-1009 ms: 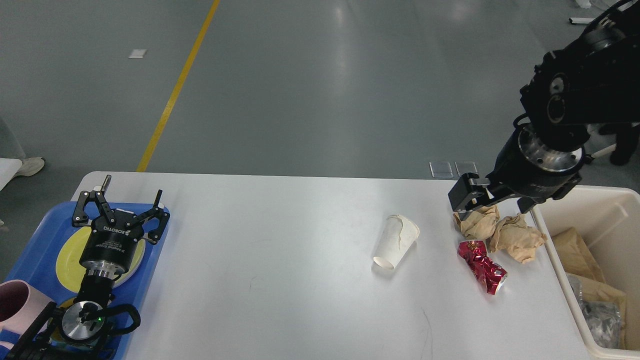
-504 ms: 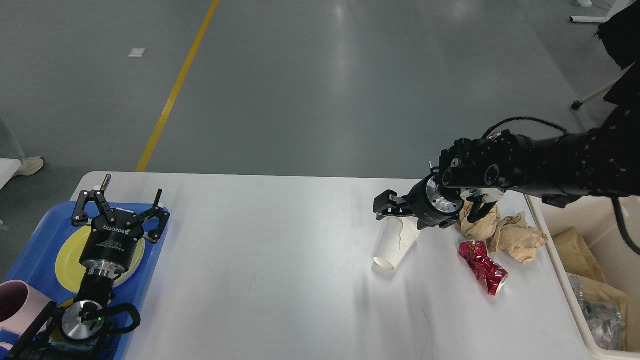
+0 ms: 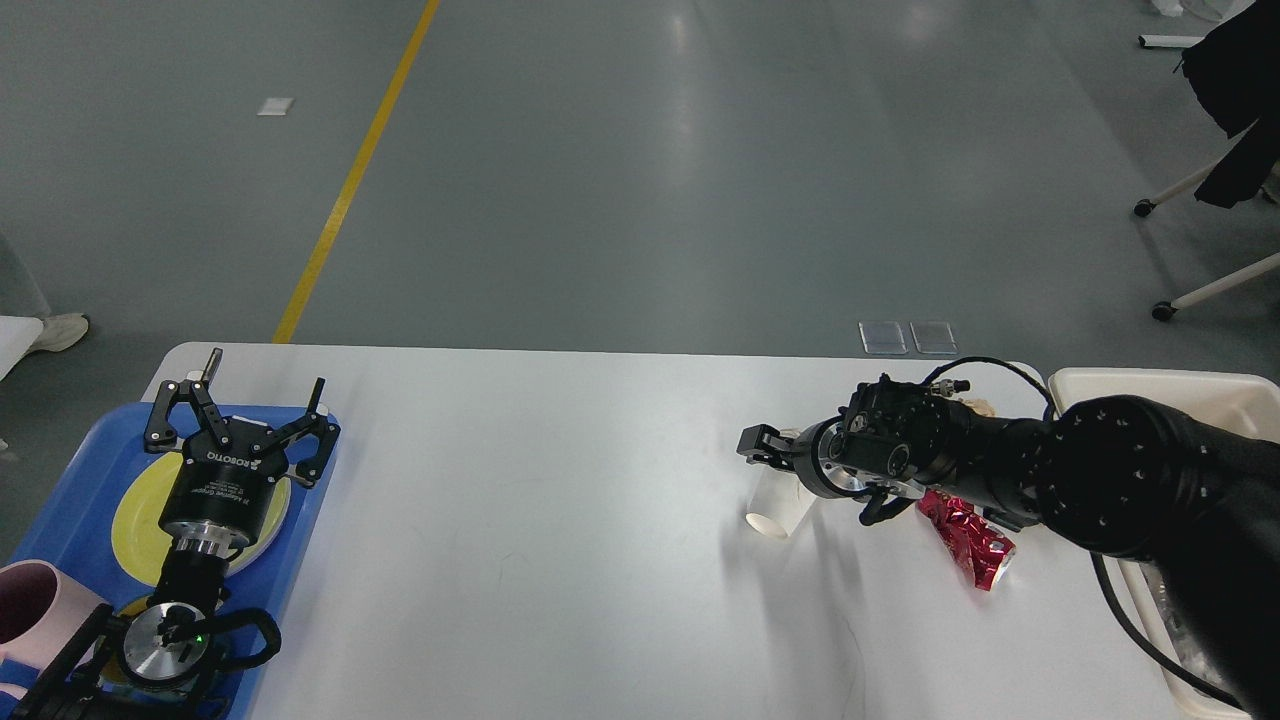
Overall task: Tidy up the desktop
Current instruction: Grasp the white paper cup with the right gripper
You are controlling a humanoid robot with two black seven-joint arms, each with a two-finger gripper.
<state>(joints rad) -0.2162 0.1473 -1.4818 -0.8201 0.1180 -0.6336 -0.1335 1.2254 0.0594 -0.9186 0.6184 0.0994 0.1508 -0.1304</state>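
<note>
1. My right hand (image 3: 768, 450) lies low over the table (image 3: 560, 520), reaching in from the right at the upper end of the white paper cup (image 3: 778, 505). The cup lies on its side with its base toward me. I judge I am lined up to take it by the body, since a tipped cup offers its wall rather than its rim.
2. That hand is open, though it shows dark and nearly end-on, and the fingers do not separate clearly. I cannot tell whether it touches the cup.
3. My left hand (image 3: 240, 420) hovers with fingers spread wide and nothing between them, above the blue tray (image 3: 70, 480) at the table's left end. It is parked there, well apart from the rubbish on the right.
4. The tray carries a yellow plate (image 3: 135, 510) and a pink mug (image 3: 30, 600), which suggests dishes go left.
5. A crushed red can (image 3: 965, 535) lies just beside my right forearm. The cream bin (image 3: 1150, 385) stands off the right edge, so scraps have a short trip.
6. The table, wide and white, fills the lower part of the head view. The cup, the can and a scrap of brown paper are the clutter I can see on it.
</note>
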